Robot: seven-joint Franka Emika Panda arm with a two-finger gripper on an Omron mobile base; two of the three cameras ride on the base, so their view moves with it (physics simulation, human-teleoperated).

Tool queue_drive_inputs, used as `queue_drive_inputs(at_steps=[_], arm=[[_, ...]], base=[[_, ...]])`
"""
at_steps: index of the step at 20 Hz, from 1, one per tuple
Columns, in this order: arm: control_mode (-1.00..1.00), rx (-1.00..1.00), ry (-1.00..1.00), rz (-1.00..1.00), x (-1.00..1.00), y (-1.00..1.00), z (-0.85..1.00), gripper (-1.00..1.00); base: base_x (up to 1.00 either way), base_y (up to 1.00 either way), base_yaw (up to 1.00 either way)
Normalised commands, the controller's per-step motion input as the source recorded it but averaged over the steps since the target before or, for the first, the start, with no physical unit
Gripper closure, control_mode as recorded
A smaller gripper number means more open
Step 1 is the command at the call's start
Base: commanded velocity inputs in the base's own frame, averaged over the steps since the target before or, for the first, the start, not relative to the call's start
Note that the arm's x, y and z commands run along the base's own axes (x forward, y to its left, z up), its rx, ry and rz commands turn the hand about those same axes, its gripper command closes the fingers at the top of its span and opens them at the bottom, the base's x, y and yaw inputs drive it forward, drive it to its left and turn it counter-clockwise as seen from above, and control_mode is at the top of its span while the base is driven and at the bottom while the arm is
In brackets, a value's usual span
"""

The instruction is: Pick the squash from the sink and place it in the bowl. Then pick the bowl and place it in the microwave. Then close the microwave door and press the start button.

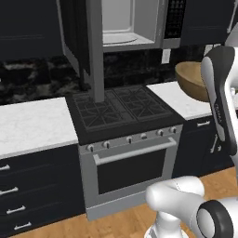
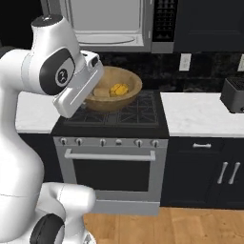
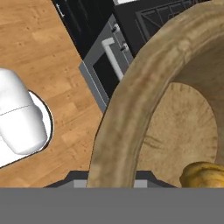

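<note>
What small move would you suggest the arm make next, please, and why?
Probably lift the bowl toward the open microwave: the squash already lies inside it, the gripper appears clamped on its rim, and it hangs above the stove, below the cavity.

The squash lies in the bowl; the bowl is held up over the stove, in front of the backsplash; the microwave hangs above the stove, its door swung out to the left; the oven sits below the burners; the countertop runs right of the stove, a toaster at its far right.
</note>
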Motion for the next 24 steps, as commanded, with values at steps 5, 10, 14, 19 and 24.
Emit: queue_drive_inputs(at_steps=[5,10,14,19,24], arm=[[1.00,0.00,0.00,0.00,0.00,0.00,0.00,1.00],[1.00,0.00,0.00,0.00,0.00,0.00,0.00,1.00],[1.00,0.00,0.00,0.00,0.00,0.00,0.00,1.00],[1.00,0.00,0.00,0.00,0.00,0.00,0.00,1.00],[1.00,0.00,0.00,0.00,0.00,0.00,0.00,1.00]], base=[[0.29,-0.16,0.01],[0.56,-0.13,0.00],[0.54,-0.14,0.00],[0.30,-0.28,0.00],[0.42,-0.29,0.00]])
